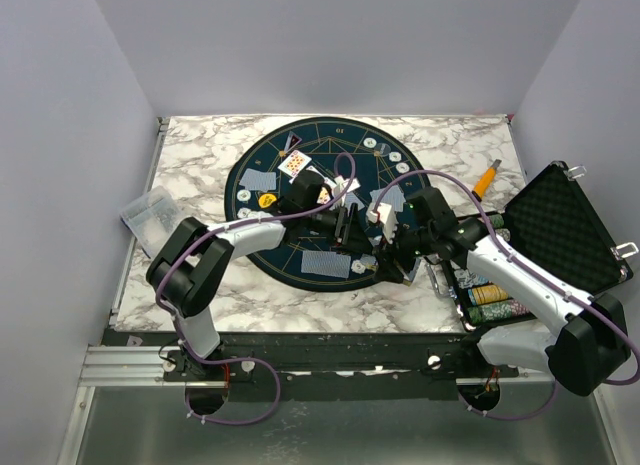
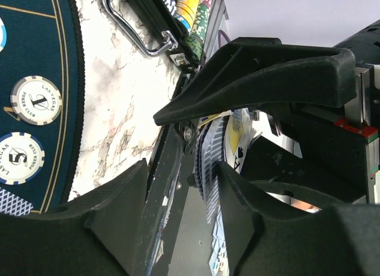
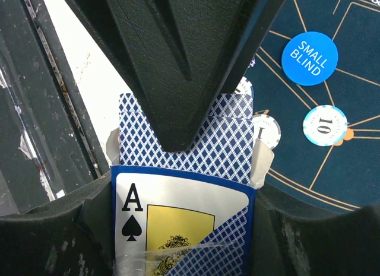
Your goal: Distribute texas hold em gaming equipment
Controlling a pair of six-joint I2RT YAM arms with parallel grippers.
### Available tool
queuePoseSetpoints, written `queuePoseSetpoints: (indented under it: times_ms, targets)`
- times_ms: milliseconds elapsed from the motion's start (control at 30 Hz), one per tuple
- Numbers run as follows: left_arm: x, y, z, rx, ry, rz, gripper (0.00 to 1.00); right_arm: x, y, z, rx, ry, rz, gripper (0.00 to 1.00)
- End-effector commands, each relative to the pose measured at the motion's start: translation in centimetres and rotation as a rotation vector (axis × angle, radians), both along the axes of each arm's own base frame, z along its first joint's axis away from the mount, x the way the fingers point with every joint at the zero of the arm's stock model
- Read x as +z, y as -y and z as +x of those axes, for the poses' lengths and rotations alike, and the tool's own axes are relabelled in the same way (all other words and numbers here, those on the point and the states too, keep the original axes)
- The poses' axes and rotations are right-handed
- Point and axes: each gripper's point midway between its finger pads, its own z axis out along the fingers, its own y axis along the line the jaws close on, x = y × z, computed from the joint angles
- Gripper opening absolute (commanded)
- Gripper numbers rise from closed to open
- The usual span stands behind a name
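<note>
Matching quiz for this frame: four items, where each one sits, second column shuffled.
1. card box
2. SMALL BLIND disc
3. orange-handled tool
4. chip stacks

A. in the open black case
B. on the bare marble table
C. on the dark round mat
D. in the right gripper

Pairs: 1-D, 2-C, 3-B, 4-A

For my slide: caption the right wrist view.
Right gripper grips an open card box beside the Small Blind button and a 10 chip.

The mat [image 1: 345, 150] is matt cloth, the table [image 1: 200, 150] marble-patterned, the card box [image 3: 178, 219] taped paperboard.
</note>
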Motion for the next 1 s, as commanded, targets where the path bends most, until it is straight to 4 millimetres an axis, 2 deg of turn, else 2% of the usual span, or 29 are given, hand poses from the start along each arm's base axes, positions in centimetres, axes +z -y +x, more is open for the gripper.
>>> queuePoseSetpoints:
  times_ms: [0,200,400,600,733,967]
  targets:
    - [-0.4,-0.3,1.0,0.036,0.029,0.007,0.49,1.2,-0.3,-0.4,0.032,0.023,0.032,0.01]
    - [-0.2,-2.6,2.8,0.096,0.037,0.005,0.41,0.9,-0.1,-0.3,0.022,0.030,0.019,0.01]
    - [1.5,-2.9,2.2,0.078,0.095,-0.029,0.41,0.5,-0.1,-0.1,0.022,0.018,0.009,0.01]
    - [3.1,-2.8,2.8,0.117,0.145,-0.050,0.43,0.2,-0.1,0.0,0.021,0.011,0.001,0.01]
    - [3.6,-2.0,3.4,0.115,0.156,-0.059,0.43,0.3,-0.2,-0.1,0.026,0.008,0.003,0.01]
    - [2.9,-0.3,3.3,0.066,0.132,-0.055,0.42,0.4,-0.3,-0.5,0.046,-0.009,0.010,0.01]
